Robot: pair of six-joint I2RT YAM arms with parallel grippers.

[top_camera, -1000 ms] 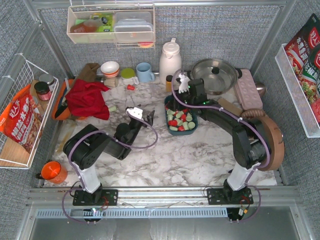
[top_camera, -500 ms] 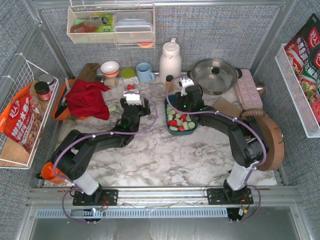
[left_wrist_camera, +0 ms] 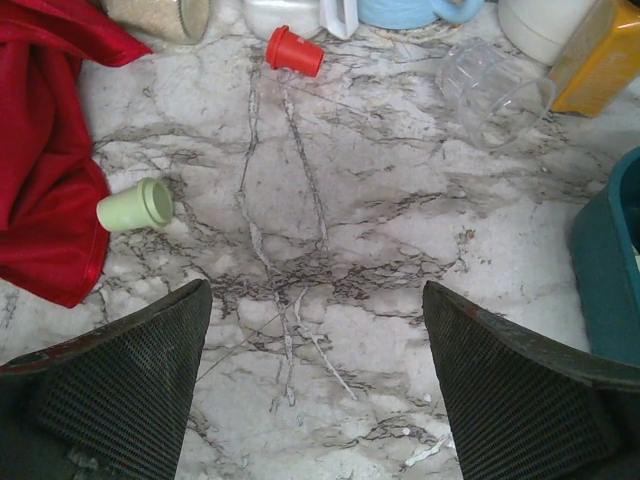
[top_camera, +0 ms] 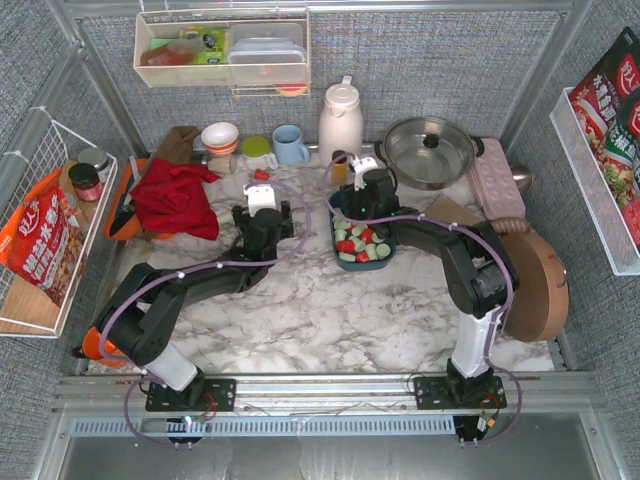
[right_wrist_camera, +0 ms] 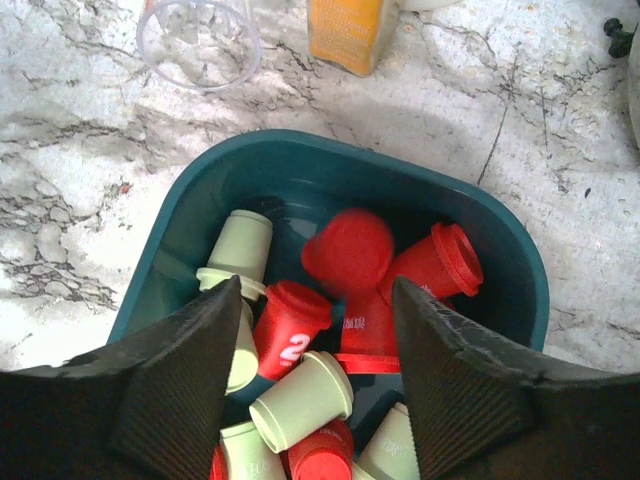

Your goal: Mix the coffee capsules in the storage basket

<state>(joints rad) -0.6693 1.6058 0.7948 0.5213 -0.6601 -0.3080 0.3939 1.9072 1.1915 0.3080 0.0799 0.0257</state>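
Capsules (right_wrist_camera: pixel 300 400) like these are probably light, stiff plastic cups, smooth enough to skid and roll. A pinch across the tapered body, or a plain push through the heap, should suit them. They lie jumbled, red and pale green, in the teal basket (right_wrist_camera: pixel 300 150) toward the counter's (left_wrist_camera: pixel 350 200) back edge. The right gripper (right_wrist_camera: pixel 312 300) hangs over the basket's far end, fingers spread, holding nothing. The left gripper (left_wrist_camera: pixel 315 295), fingers wide apart and empty, hovers over bare counter. A green capsule (left_wrist_camera: pixel 135 204) lies loose beside a red cloth (left_wrist_camera: pixel 40 150), and a red capsule (left_wrist_camera: pixel 294 50) lies farther back.
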